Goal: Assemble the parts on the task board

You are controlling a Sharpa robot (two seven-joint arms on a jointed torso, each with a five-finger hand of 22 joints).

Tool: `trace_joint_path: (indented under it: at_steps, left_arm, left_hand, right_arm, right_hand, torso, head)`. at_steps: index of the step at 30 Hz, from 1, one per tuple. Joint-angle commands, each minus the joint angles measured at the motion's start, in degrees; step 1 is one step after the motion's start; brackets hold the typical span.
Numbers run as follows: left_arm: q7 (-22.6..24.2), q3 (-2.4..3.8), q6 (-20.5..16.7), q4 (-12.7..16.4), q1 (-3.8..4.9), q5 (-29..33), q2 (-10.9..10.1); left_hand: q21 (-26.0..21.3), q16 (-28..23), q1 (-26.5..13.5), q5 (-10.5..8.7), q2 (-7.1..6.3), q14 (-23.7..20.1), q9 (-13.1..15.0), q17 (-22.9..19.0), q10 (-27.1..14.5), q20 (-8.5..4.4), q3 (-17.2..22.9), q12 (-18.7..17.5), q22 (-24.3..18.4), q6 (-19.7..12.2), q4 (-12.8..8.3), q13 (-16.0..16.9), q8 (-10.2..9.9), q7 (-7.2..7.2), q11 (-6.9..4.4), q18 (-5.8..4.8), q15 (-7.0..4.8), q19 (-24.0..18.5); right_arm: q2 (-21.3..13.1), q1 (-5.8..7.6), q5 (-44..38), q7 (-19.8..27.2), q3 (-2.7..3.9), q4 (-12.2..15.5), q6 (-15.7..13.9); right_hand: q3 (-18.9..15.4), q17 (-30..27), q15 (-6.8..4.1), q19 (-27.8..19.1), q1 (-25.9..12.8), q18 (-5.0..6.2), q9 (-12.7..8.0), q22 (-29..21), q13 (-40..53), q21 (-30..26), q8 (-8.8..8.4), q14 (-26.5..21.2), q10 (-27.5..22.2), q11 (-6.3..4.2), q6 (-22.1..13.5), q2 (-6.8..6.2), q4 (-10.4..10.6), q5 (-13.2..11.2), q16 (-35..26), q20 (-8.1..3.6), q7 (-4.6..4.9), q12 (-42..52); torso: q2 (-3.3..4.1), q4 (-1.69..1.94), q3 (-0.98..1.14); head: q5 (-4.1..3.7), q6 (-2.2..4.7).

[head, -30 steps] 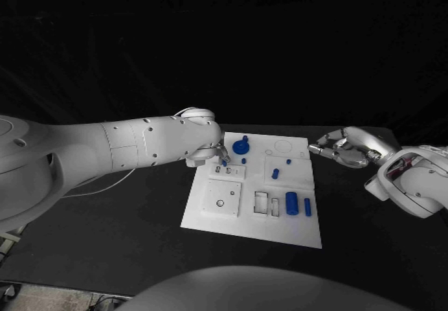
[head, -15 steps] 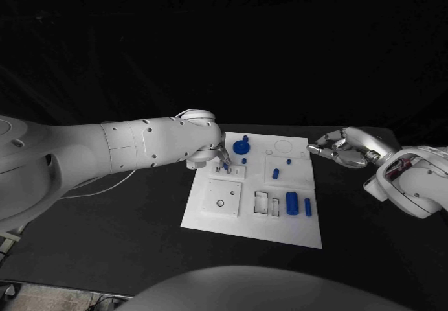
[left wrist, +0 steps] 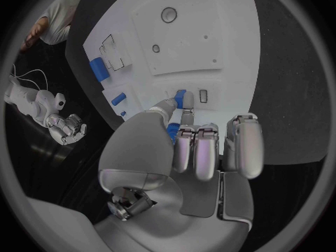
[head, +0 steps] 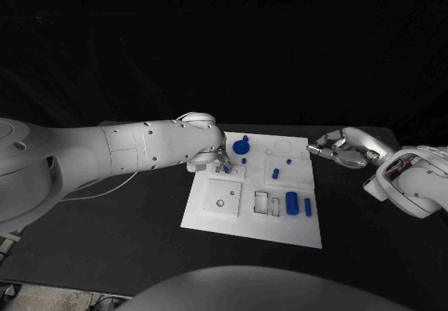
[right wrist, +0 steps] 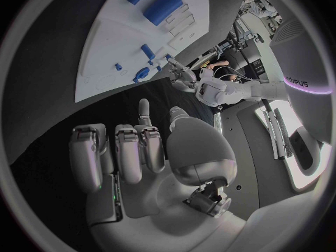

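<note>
The left hand [left wrist: 192, 145] pinches a small blue part [left wrist: 181, 99] at the board [head: 280, 223] — on or just above a slot, apparently, near its far-left corner. The right hand [head: 340, 148] hovers off the board's right edge, fingers curled, holding nothing.

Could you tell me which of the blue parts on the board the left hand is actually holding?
The small blue peg pinched in the left hand over the slotted block; the other blue parts lie untouched on the white board.
</note>
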Motion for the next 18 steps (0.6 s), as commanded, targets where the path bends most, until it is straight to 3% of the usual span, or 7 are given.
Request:
trace_joint_path:
  at_steps: [1,18]
  left_arm:
    - [-5.84,0.02,0.51,-0.07,-0.06,0.32,0.18]
    - [-4.54,0.03,-1.86,-0.3,-0.15,0.21,0.31]
  left_hand:
    - [-0.03,0.14,0.23,0.22,0.53,6.04,0.07,15.1,6.06,-0.29,3.32,0.14,12.69,0.0,-2.97,15.1,0.21,-0.44,-0.51,0.43,-0.43,3.35]
    - [-0.09,0.14,0.47,0.5,0.35,6.04,0.26,15.1,6.06,-0.35,3.85,0.14,12.67,-0.16,-3.08,15.1,0.19,-0.43,-0.54,0.43,-0.49,3.36]
  right_arm:
    - [-0.03,-0.06,-0.12,0.19,0.0,0.02,0.11]
    - [-0.08,-0.1,-0.12,-0.11,0.0,0.04,0.26]
  right_hand:
    - [-0.46,15.06,0.38,3.36,0.63,0.16,0.1,13.84,15.09,-0.06,-0.36,5.88,6.12,0.36,-0.24,0.14,0.02,-0.05,0.2,0.4,0.01,0.22]
    - [-0.46,15.06,0.38,3.36,0.63,0.16,0.1,13.84,15.09,-0.06,-0.36,5.88,6.12,0.36,-0.24,0.14,0.02,-0.05,0.2,0.4,0.01,0.22]
  torso:
    - [-0.02,0.02,0.04]
    - [-0.01,0.0,0.02]
  head:
    - [0.05,-0.01]
    - [0.0,-0.01]
